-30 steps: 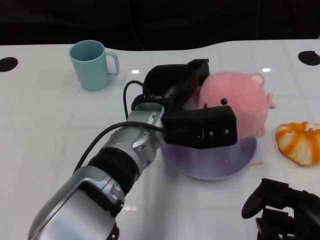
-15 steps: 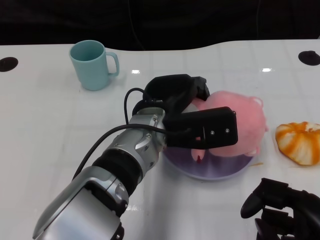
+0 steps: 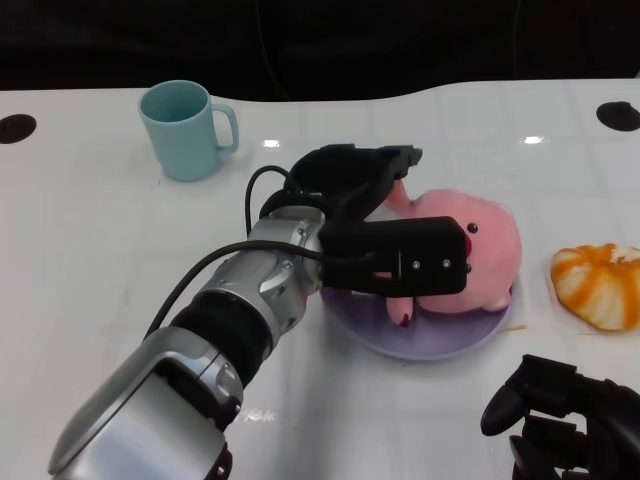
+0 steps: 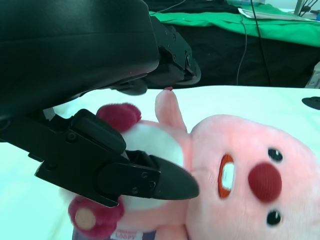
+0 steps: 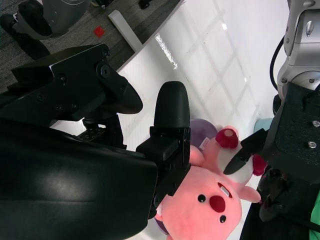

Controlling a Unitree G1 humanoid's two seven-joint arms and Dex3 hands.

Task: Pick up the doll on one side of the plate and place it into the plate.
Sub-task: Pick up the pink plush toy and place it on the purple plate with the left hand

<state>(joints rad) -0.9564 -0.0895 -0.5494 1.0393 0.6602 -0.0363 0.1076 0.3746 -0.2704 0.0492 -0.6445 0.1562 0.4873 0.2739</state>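
Right hand (image 3: 565, 420) rests near, fingers curled on nothing. Compared with a second ago, the pink doll (image 3: 480, 250) has come down and now lies in the purple plate (image 3: 440, 335), left hand (image 3: 385, 235) open around it. Beyond stands a teal mug (image 3: 185, 128).

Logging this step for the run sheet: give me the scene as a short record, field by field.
doll: pink plush doll lying on the plate
plate: purple plate, near table centre
left hand: left hand open around the doll, fingers on both sides
right hand: right hand low at the near edge, holding nothing, fingers curled
other items: teal mug far left; orange-and-white object right of the plate
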